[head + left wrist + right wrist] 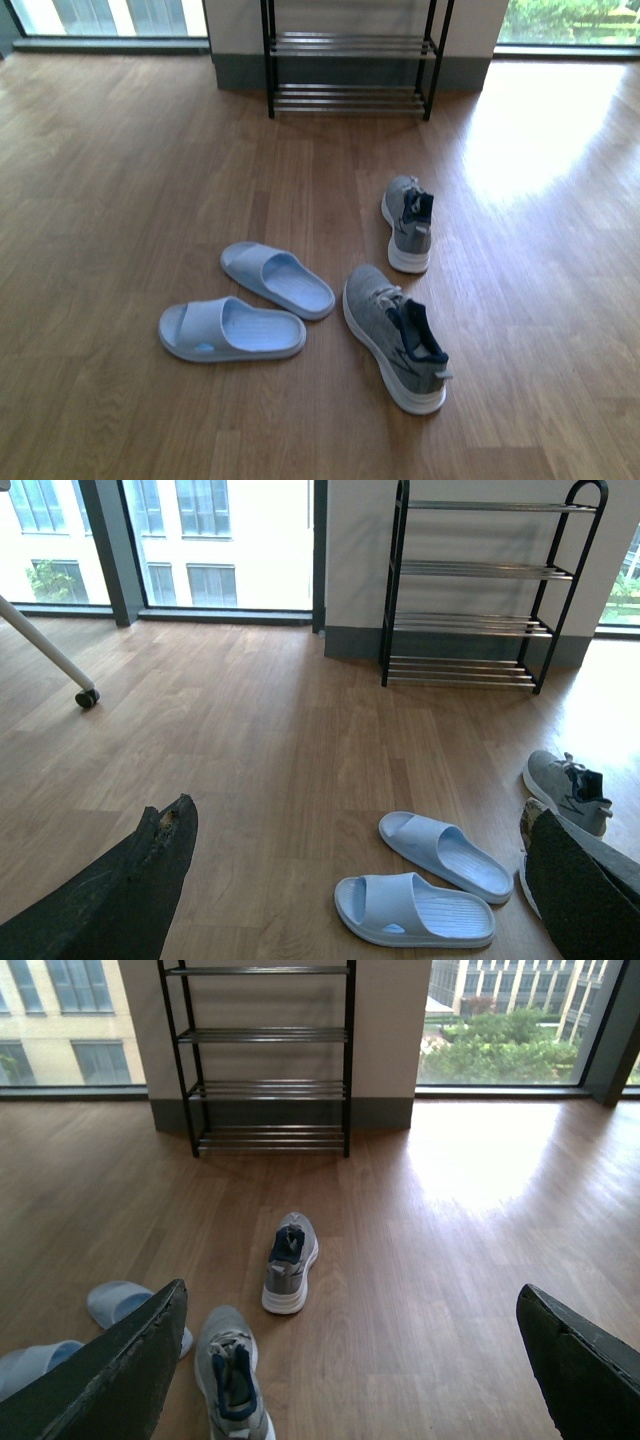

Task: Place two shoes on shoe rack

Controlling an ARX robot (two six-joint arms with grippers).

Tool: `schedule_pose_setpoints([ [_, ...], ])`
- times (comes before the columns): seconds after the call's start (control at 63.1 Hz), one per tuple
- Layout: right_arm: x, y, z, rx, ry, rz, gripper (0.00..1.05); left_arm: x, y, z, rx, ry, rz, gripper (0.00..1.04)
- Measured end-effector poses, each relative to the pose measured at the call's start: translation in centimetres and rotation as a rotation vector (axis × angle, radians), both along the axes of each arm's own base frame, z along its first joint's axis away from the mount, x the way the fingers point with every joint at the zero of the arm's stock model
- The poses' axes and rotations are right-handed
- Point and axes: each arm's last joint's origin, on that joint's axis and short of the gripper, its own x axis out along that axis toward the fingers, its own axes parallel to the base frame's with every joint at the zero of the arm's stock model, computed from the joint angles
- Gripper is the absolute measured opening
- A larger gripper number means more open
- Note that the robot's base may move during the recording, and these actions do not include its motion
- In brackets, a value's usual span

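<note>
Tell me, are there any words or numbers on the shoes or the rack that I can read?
Nothing here can be read.
Nearer slide: a tiny darker mark on its side, too blurred to tell if it is writing.
Near sneaker and far sneaker: no brand or label shows.
Shoe rack: no label shows.

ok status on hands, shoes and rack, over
Left hand and right hand open, empty. Grey sneakers and blue slides all on the floor. Shoe rack bare. Nothing between shoes and rack.
</note>
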Motion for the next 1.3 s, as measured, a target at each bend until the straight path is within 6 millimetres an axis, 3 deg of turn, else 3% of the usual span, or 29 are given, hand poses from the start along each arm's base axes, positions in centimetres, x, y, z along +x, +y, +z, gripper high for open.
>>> schedule_pose_setpoints([
  [1.299, 0.0, 0.0, 0.0, 0.0, 0.0, 0.0, 0.96, 0.0, 0.0, 0.0, 0.0, 0.0, 0.0, 0.95],
])
